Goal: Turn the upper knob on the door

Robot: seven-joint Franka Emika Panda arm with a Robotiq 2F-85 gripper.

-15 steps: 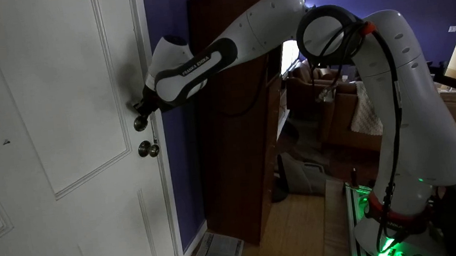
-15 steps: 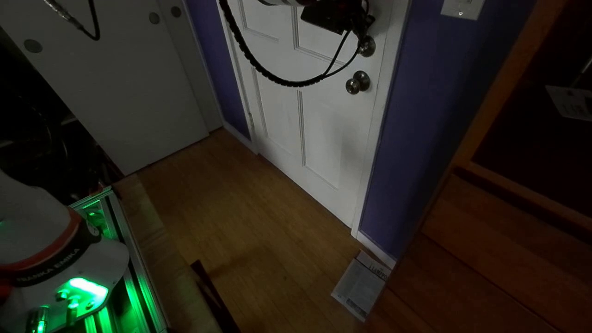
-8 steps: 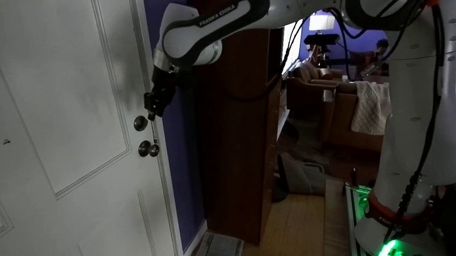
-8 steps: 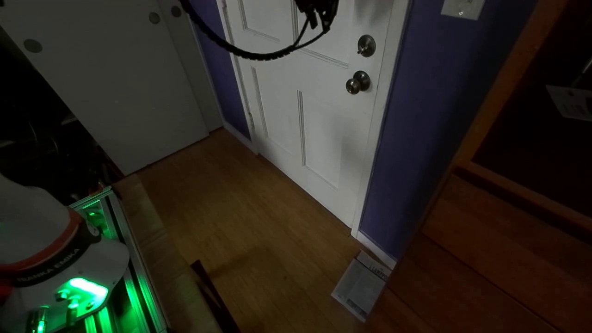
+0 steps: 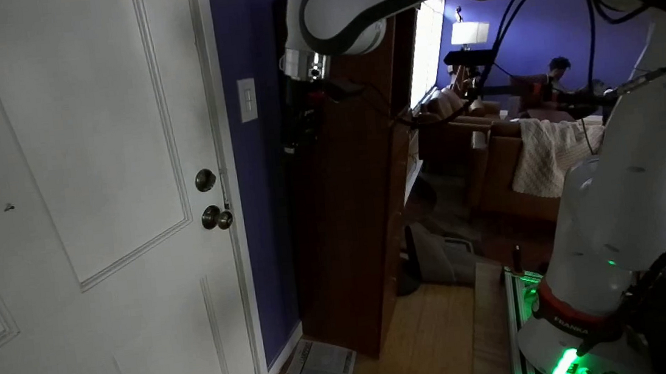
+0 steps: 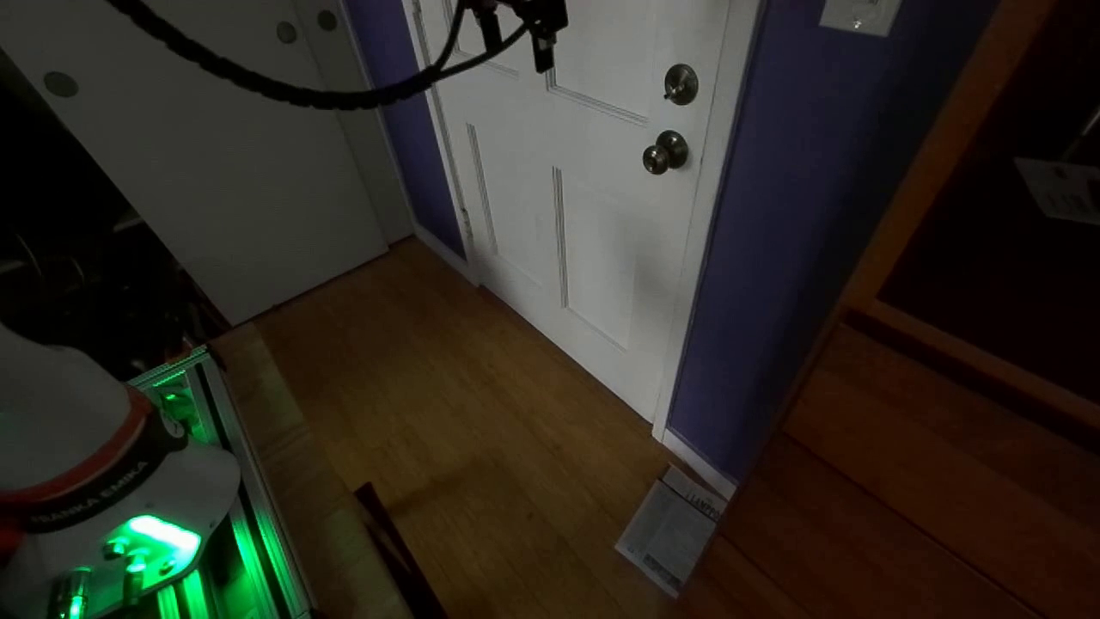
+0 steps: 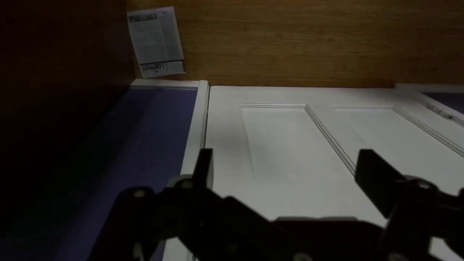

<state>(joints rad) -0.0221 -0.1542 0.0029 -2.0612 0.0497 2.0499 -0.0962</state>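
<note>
The upper knob (image 5: 205,180) is a round metal piece near the edge of the white panelled door (image 5: 105,172). In an exterior view, a small turn piece sticks out from the upper knob (image 6: 681,84). My gripper (image 5: 298,141) hangs well back from the door, pointing down and touching nothing. Its two fingers stand apart in an exterior view, where the gripper (image 6: 518,53) shows at the top edge. Seen from the wrist, the gripper (image 7: 286,152) is wide open with the door's lower panels (image 7: 282,145), the wall and the floor beyond. No knob shows in the wrist view.
A larger round knob (image 5: 223,219) sits just below the upper one. Beside the door are a purple wall with a light switch (image 5: 247,100) and a tall brown cabinet (image 5: 343,229) close to the gripper. A newspaper (image 6: 675,531) lies on the floor. A cable (image 6: 361,99) loops from the arm.
My gripper has backed away from the upper knob, off the door and toward the robot base, and its jaws have opened. The upper knob, hidden partly before, now shows fully.
</note>
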